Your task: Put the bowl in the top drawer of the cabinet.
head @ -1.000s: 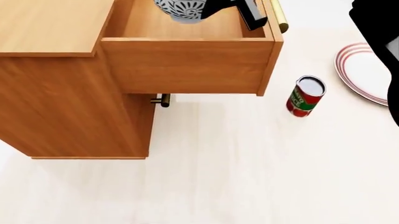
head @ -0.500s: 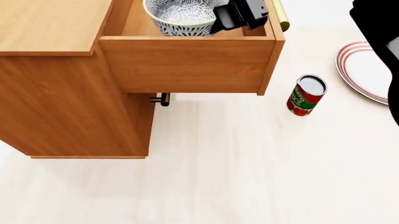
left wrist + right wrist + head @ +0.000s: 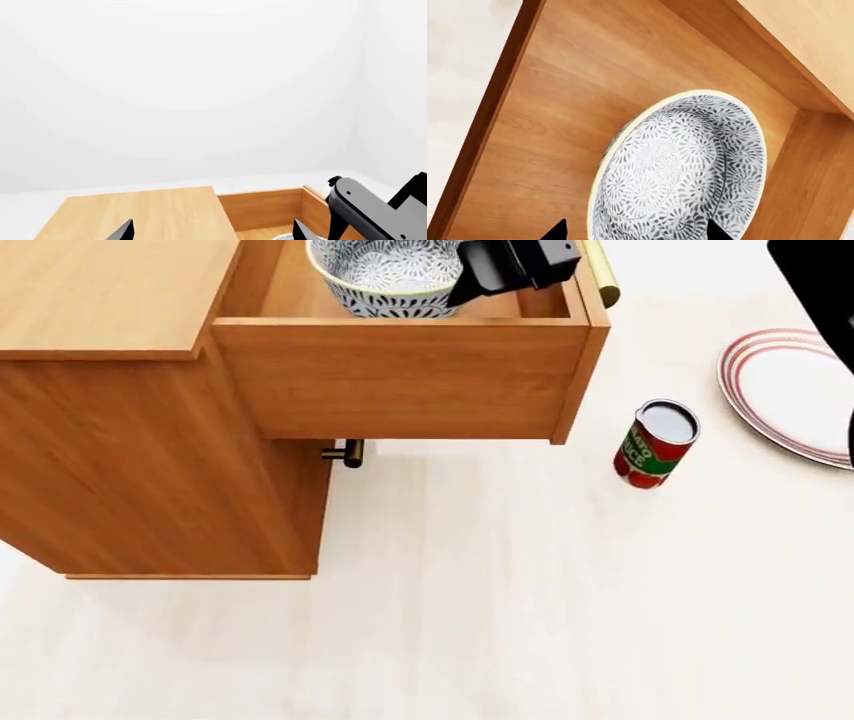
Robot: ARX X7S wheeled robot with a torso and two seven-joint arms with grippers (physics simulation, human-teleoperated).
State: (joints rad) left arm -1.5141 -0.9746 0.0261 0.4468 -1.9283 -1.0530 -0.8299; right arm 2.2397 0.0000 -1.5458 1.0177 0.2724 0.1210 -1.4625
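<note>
The patterned bowl [image 3: 384, 275] sits upright inside the open top drawer [image 3: 400, 380] of the cabinet [image 3: 147, 460]. My right gripper [image 3: 514, 262] hangs over the drawer just right of the bowl. In the right wrist view the bowl [image 3: 684, 170] rests on the drawer floor [image 3: 560, 125], and my right gripper [image 3: 635, 232] is open, its fingertips wide apart above the bowl's near rim. My left gripper [image 3: 212, 232] is open with nothing in it, held back from the cabinet. From there I see the drawer's wall [image 3: 267, 207] and my right arm [image 3: 373, 210].
A red-labelled can [image 3: 654, 445] stands on the pale floor right of the drawer. A white plate with red rim rings [image 3: 794, 395] lies at the far right. The lower drawer's small brass handle [image 3: 347, 453] shows under the open drawer, whose brass bar handle [image 3: 601, 275] juts out on the right.
The bowl came down into the drawer and stays put. The right gripper has since lifted slightly off it, and the dark arm at the view's right edge has drawn back.
</note>
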